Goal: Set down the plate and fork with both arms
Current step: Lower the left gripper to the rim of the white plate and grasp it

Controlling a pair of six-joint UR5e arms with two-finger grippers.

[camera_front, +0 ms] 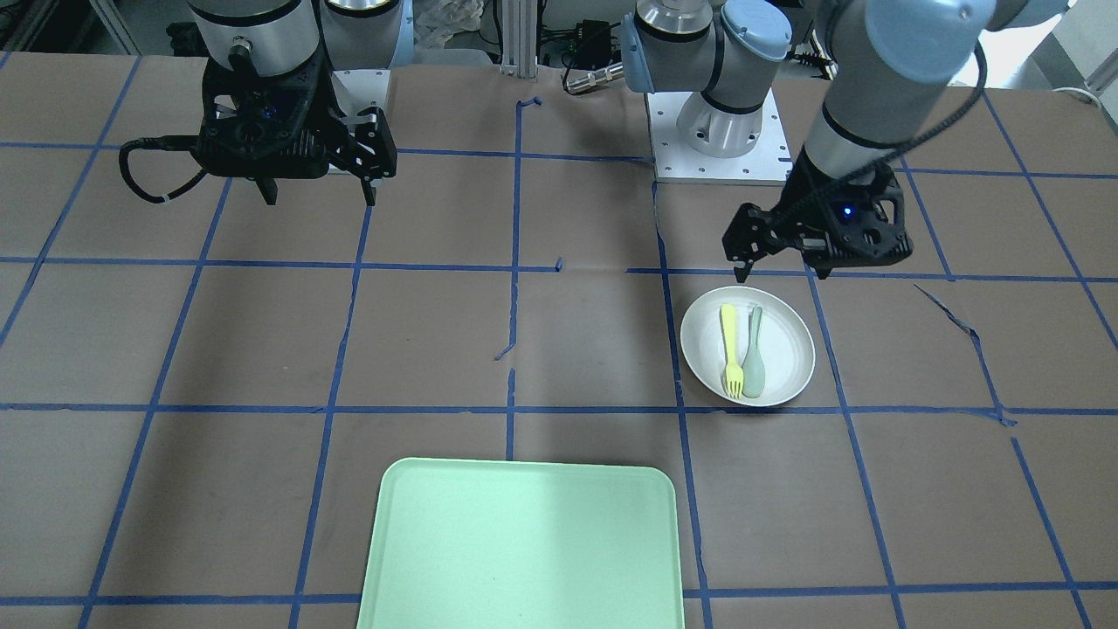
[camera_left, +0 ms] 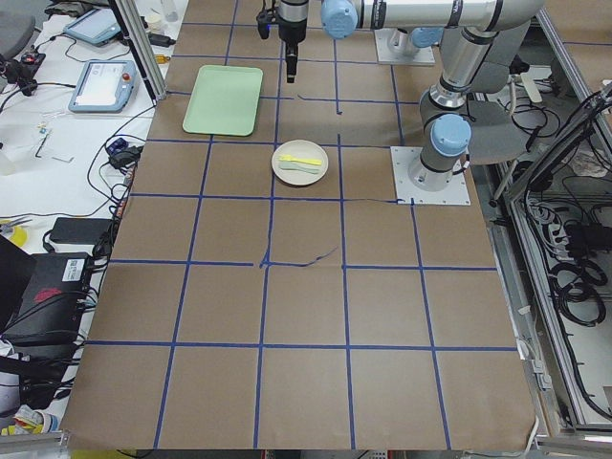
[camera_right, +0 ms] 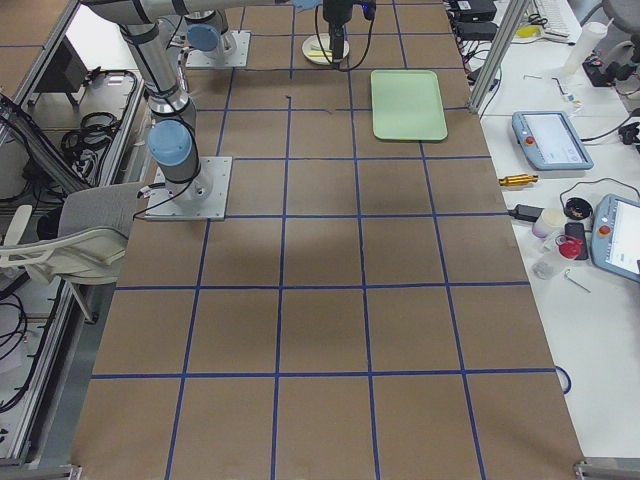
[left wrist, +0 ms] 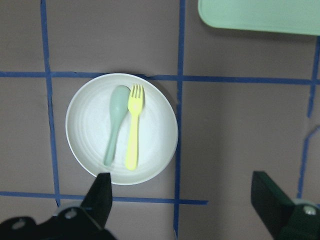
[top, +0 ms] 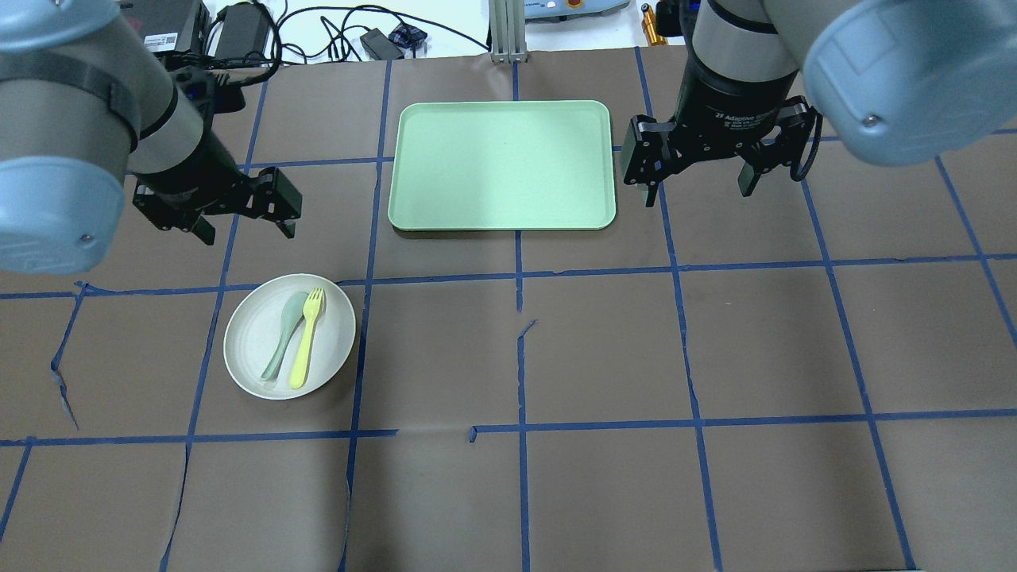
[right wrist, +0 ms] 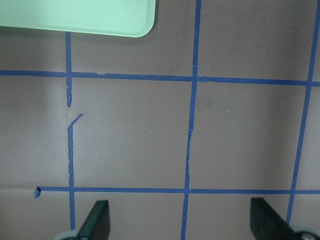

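The white plate (top: 334, 338) sits on the brown table, left of centre in the overhead view. On it lie the pale-yellow fork (top: 307, 342) and a grey-green spoon (top: 282, 342), side by side. My left gripper (top: 248, 233) is open and empty, hovering just beyond the plate's far rim. The left wrist view looks down on the plate (left wrist: 85, 130) and fork (left wrist: 133, 132) between its open fingers (left wrist: 100, 200). My right gripper (top: 697, 195) is open and empty, hovering to the right of the tray.
A mint-green rectangular tray (top: 502, 165) lies at the table's far middle and holds nothing; its corner shows in the right wrist view (right wrist: 75, 15). Blue tape lines grid the brown paper. Cables and devices lie beyond the far edge.
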